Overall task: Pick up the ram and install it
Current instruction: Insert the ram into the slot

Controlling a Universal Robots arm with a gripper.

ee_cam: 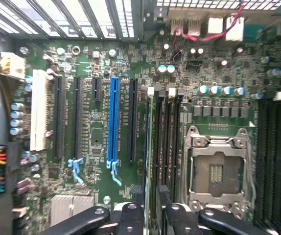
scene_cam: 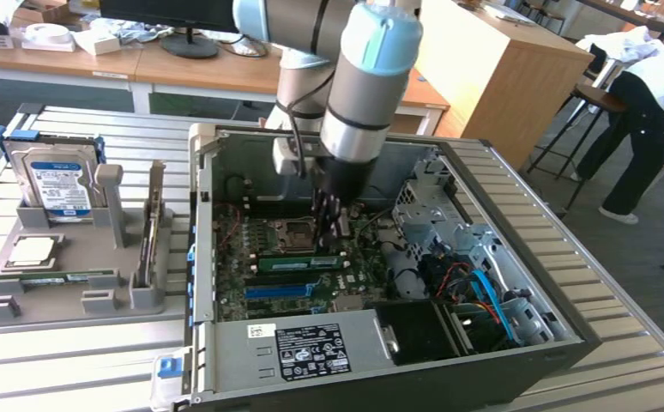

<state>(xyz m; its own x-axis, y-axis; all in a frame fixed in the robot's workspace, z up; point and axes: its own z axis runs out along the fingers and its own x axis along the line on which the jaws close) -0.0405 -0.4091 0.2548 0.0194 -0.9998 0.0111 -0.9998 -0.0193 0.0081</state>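
Reaching down into the open computer case on the slatted surface, the claw hangs just over the motherboard, beside the empty processor socket. Its fingertips stand a little apart in the wrist view, with the ram's edge showing in the narrow gap between them, so I judge it partly open and holding nothing. The ram shows as a green strip across the board directly under the claw, between the socket and the bright blue slot. It looks to be standing in one of the memory slots, though I cannot tell whether it is pressed fully home. The step in hand seems to be the seating itself. To do it well, the claw should sit square over the stick with its fingers in line with the slot's length, so that any push goes straight down. A tilted push could lift one end or strain the board. The small white latches at the slot ends are the thing to watch, since they should close on the stick at both ends alike. The cables toward the exterior view's right are well apart from the work, as are the hard drive and its grey holder outside the case.
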